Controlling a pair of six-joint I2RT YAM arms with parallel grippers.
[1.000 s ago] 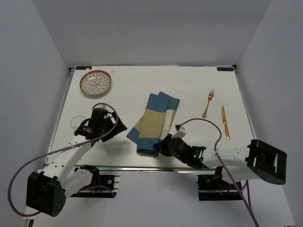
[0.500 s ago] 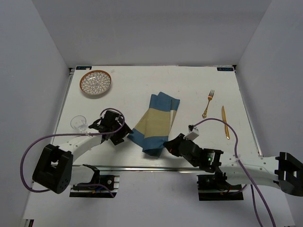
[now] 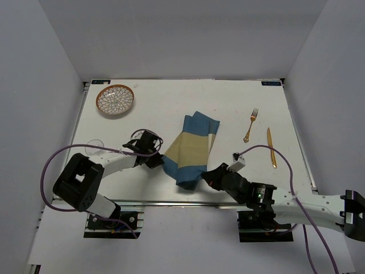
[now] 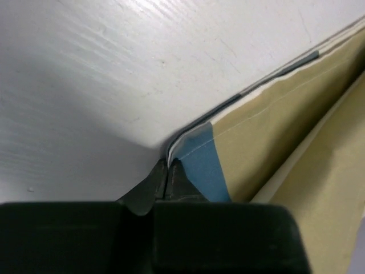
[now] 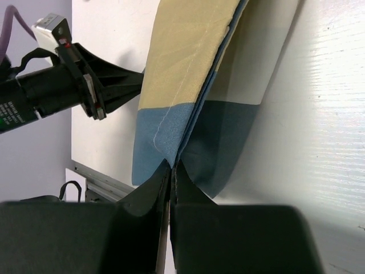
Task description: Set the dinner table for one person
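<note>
A folded blue-and-tan placemat [image 3: 193, 149] lies in the middle of the white dinner table [image 3: 154, 108]. My left gripper [image 3: 161, 160] is shut on the placemat's left corner; in the left wrist view the jaws [image 4: 169, 165] pinch the blue corner [image 4: 199, 160] flat against the tabletop [image 4: 114, 68]. My right gripper [image 3: 204, 177] is shut on the placemat's near corner. The right wrist view shows its jaws [image 5: 173, 165] closed on the blue edge, with the folded layers [image 5: 188, 74] stretching away from them.
A patterned plate [image 3: 115, 100] sits at the far left and a clear glass [image 3: 94, 148] stands near the left edge. A gold fork [image 3: 251, 124] and gold knife [image 3: 271, 147] lie on the right. The left arm [image 5: 63, 85] shows in the right wrist view.
My left gripper swung right from beside the glass to the placemat's left corner and shut on it. The right gripper, still shut, shifted slightly right with the near corner.
</note>
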